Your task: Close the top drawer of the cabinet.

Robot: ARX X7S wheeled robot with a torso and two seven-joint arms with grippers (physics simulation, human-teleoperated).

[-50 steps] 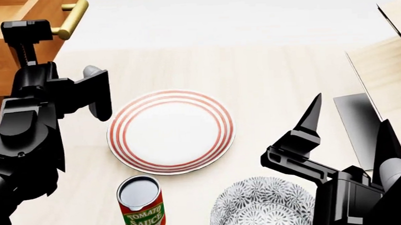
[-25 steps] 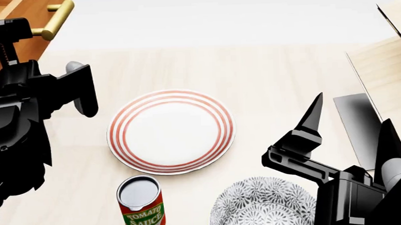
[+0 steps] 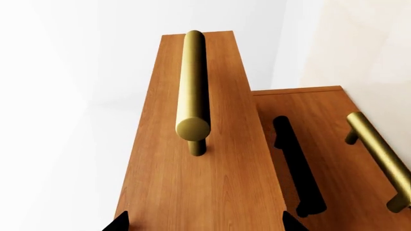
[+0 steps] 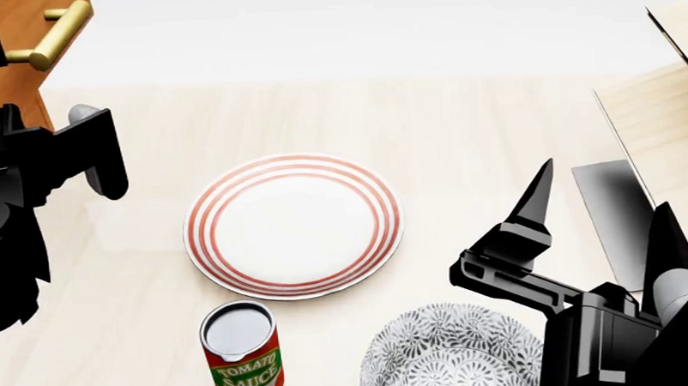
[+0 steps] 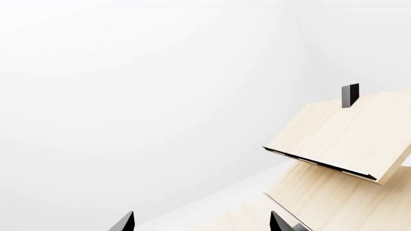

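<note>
While the left gripper [image 3: 202, 225] sits spread wide with nothing in it, only its two dark fingertips [image 3: 117, 222] poke into the wrist view, just off the top drawer [image 3: 202, 173] front. That drawer juts out past the lower front of the cabinet [image 3: 321, 144], brass handle [image 3: 193, 91] running along it. Over on the other side, the right gripper [image 4: 602, 205] is spread too, hovering by the pale slanted panels [image 5: 340, 139]. Striped plate [image 4: 294, 225], tomato sauce can [image 4: 243, 351] and patterned bowl [image 4: 447, 352] sit on the table [image 4: 479, 128].

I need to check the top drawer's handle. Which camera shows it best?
The left wrist view: the top drawer front and its brass handle fill it. The head view shows only a corner; the right wrist view shows none.
</note>
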